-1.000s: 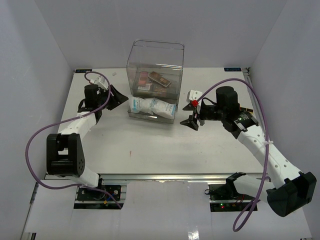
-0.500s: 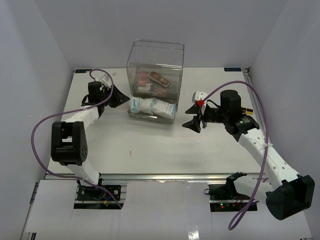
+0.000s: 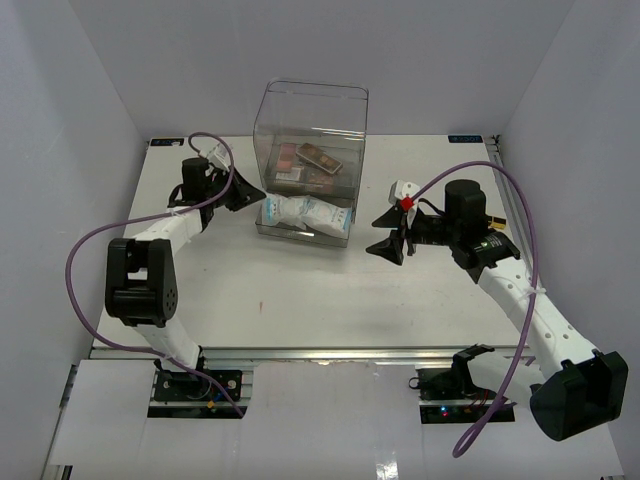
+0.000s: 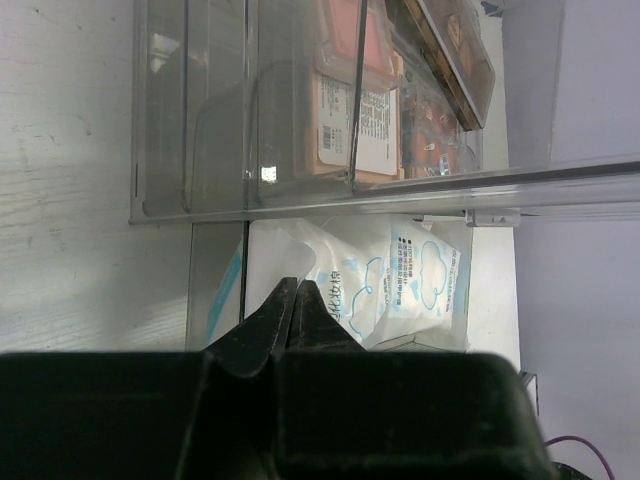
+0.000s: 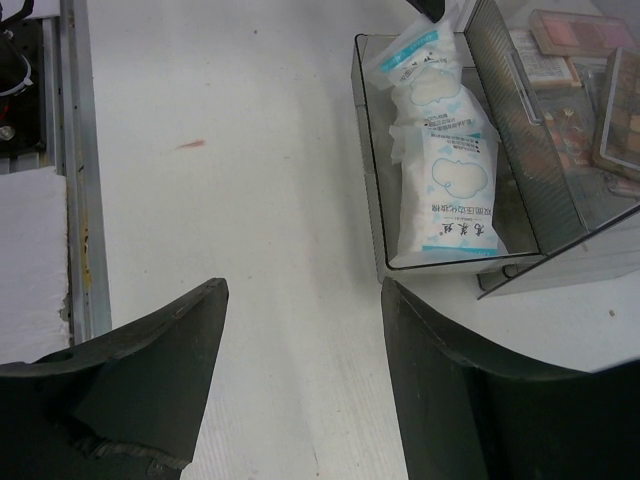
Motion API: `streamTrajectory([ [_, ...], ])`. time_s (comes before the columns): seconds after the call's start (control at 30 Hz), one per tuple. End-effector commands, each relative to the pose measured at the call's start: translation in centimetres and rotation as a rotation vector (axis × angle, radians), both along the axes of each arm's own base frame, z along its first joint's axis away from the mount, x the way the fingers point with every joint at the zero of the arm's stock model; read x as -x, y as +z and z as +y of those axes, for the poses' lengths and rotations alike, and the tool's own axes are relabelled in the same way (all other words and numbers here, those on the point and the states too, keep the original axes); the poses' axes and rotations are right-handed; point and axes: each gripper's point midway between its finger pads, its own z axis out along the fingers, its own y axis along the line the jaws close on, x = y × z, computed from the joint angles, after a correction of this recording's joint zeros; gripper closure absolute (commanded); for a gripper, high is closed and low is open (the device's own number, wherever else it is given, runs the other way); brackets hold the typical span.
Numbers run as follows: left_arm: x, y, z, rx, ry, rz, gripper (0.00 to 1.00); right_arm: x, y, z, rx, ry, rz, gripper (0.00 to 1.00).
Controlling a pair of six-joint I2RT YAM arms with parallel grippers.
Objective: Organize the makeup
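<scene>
Two white-and-blue packets [image 3: 306,212] lie end to end in the clear drawer [image 3: 300,233] that stands pulled out at the foot of the clear box [image 3: 312,110]. Pink, brown and orange palettes [image 3: 308,163] lie higher up inside the box. My left gripper [image 3: 256,192] is shut on the edge of the left packet's wrapper, its tips at the drawer's left end. In the left wrist view the closed gripper [image 4: 297,288] points at the packets [image 4: 405,285], under the palettes [image 4: 352,115]. My right gripper [image 3: 389,234] hangs open to the right of the drawer. In its view the gripper [image 5: 305,300] spans bare table, with the packets [image 5: 445,170] ahead.
The drawer's clear wall [image 5: 367,150] and the box's front panel [image 5: 520,150] stand between my right gripper and the palettes [image 5: 575,55]. A metal rail [image 5: 75,170] runs along the table's near edge. White walls close in the table on three sides.
My left gripper has shut and moved right, up to the drawer's left end. The right arm has shifted slightly, its jaws still open.
</scene>
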Motion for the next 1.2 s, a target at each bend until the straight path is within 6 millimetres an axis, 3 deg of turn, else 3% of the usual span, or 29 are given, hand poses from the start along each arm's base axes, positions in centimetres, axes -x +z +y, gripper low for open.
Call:
streamTrajectory([
  [0.0, -0.2, 2.4, -1.7, 0.002, -0.077, -0.073, 0.94, 0.0, 0.6, 0.1, -0.032, 0.014, -0.014, 0.3],
  [0.3, -0.7, 0.2, -4.3, -0.13, -0.092, -0.025, 0.96, 0.1, 0.6, 0.0, -0.043, 0.017, -0.008, 0.31],
  [0.47, -1.5, -1.7, -4.1, -0.256, -0.032, 0.011, 0.96, 0.1, 0.6, -0.1, -0.046, 0.019, -0.007, 0.3],
  [0.77, -1.4, -6.0, -1.7, -0.53, 0.06, 0.072, 0.95, 0.2, 0.9, -0.1, -0.059, 0.024, -0.004, 0.31],
  [0.9, -1.3, -7.3, -1.4, -0.576, 0.065, 0.091, 0.86, 0.1, 0.9, -0.2, -0.059, 0.019, -0.002, 0.3],
  [1.0, -1.0, -8.2, -1.7, -0.59, 0.052, 0.106, 0.71, 0.0, 0.9, -0.3, -0.06, 0.017, -0.001, 0.3],
  [1.17, -0.9, -7.3, -1.9, -0.581, 0.057, 0.089, 0.54, 0.0, 0.8, -0.3, -0.06, 0.016, 0.006, 0.3],
])
